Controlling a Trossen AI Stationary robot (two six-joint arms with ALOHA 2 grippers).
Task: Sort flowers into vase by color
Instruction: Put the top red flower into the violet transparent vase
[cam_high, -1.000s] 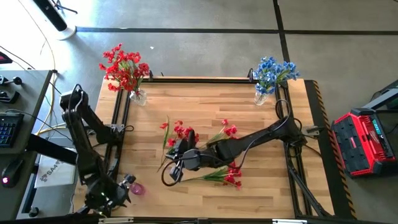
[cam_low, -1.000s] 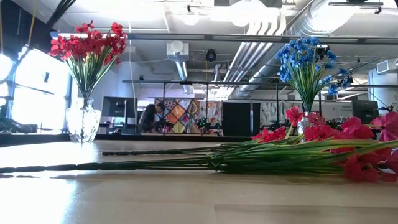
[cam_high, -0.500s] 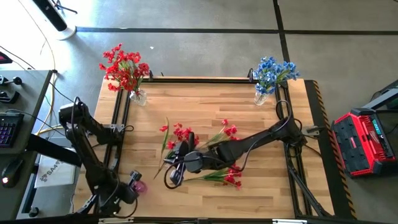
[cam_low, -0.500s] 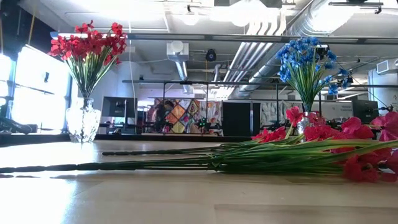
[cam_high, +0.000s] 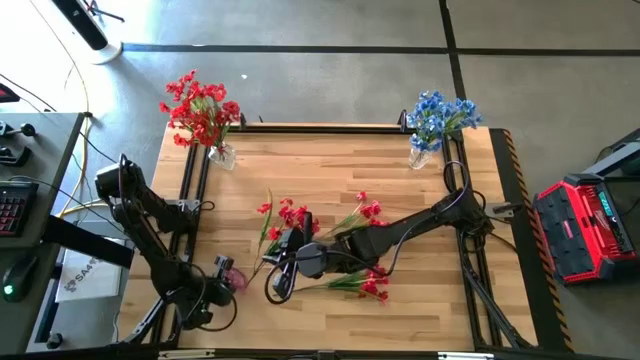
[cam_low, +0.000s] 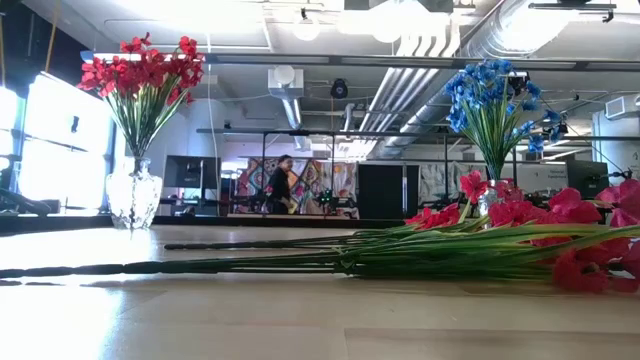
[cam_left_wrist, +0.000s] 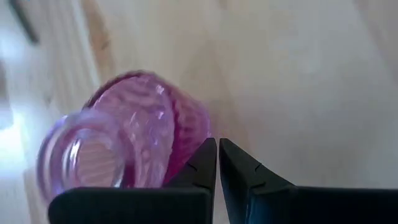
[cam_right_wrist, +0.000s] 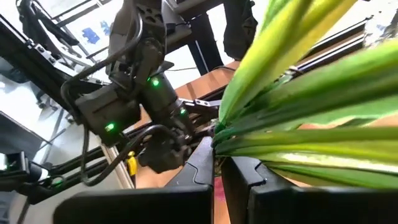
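1. Left gripper (cam_left_wrist: 217, 152) jaws are closed beside a pink glass vase (cam_left_wrist: 118, 146) lying at the worktop's (cam_high: 330, 170) near-left edge.
2. Right gripper (cam_right_wrist: 217, 163) jaws clamp green stems; I see red flowers (cam_high: 330, 245) lying mid-worktop.

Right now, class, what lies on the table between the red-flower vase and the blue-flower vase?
Nothing: in the high view, only bare wooden table runs between the red-flower vase and the blue-flower vase.
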